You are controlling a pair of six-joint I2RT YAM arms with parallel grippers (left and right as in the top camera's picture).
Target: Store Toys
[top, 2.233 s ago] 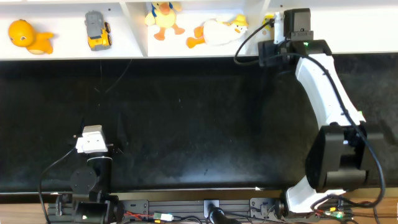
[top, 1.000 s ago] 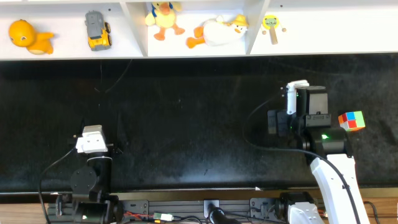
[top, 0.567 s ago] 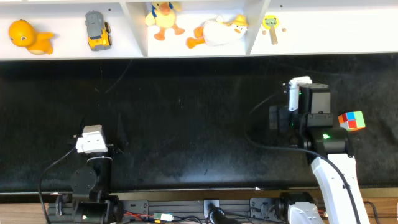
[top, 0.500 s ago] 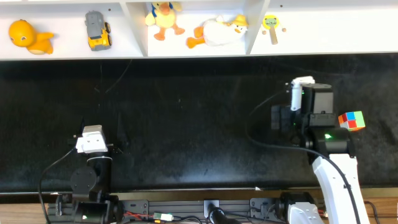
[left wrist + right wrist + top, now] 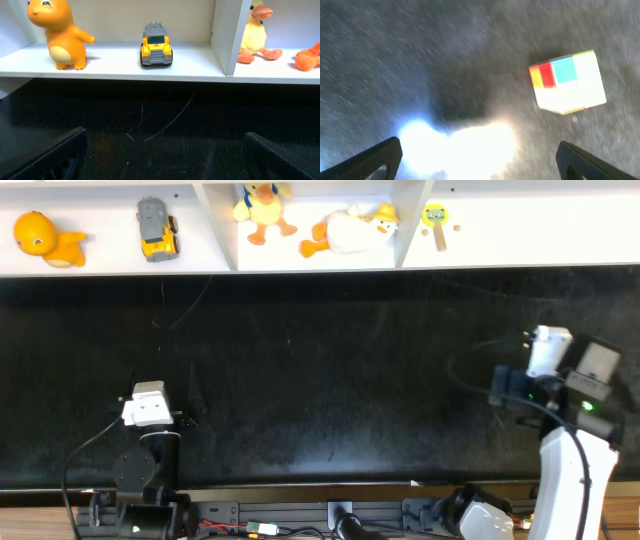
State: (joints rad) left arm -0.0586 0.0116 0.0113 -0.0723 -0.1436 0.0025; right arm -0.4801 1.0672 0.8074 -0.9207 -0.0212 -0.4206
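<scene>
A multicoloured cube (image 5: 567, 82) with red, orange, teal and white faces lies on the black mat. My right gripper (image 5: 480, 167) hangs open above the mat, the cube lying ahead of it toward one finger. The right arm (image 5: 570, 385) stands over that spot at the table's right edge. My left gripper (image 5: 162, 162) is open and empty, well above the mat at the front left, facing the white shelf (image 5: 125, 70). On the shelf stand an orange figure (image 5: 45, 238), a yellow truck (image 5: 158, 230), a duck plush (image 5: 263, 208), a lying white duck plush (image 5: 350, 230) and a small yellow toy (image 5: 437, 220).
Upright dividers (image 5: 222, 225) split the shelf along the far edge into compartments. The far-right compartment (image 5: 540, 225) holds just the small yellow toy at its left end. The black mat (image 5: 320, 370) spreads between the arms and the shelf.
The right arm drew back from the shelf's right compartment, leaving the small yellow toy there, then swung right over the cube, which it now covers in the top view. The left arm kept still.
</scene>
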